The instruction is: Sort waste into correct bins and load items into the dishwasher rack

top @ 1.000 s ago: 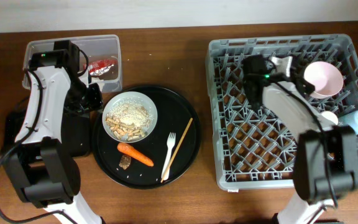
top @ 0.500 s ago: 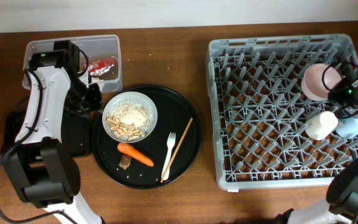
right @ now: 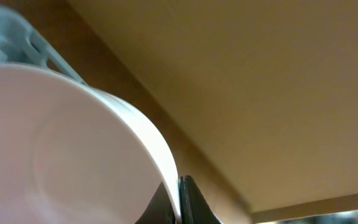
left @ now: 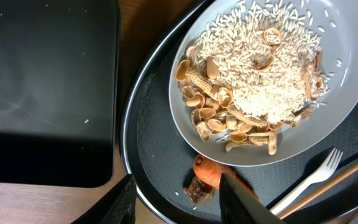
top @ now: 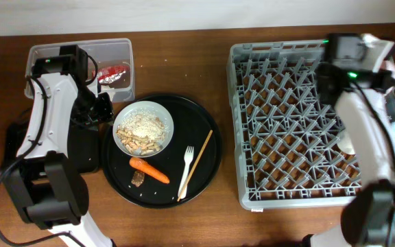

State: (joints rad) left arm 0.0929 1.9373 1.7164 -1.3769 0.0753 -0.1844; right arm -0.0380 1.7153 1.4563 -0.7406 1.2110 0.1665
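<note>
The rack [top: 236, 137] stood at the table's [top: 184, 62] right. Left of it the round tray [top: 201, 123] carried the plate-bowl [top: 169, 123] behind, carrot [top: 149, 170] and morsel [top: 138, 179] before it, fork [top: 186, 171] and chopsticks [top: 199, 158] rightward. The tub [top: 115, 45], holding the wrapper [top: 113, 74], sat behind-left; the flat tray [left: 42, 87] lay just left.

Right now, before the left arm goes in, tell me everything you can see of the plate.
The plate is pale grey, round and shallow, plastic by its look. It sits flat and upright on the left part of the round black tray. It holds a heap of rice, with nut shells along one edge. The carrot lies close by its rim; whether they touch cannot be told. Nothing grips it.
</note>
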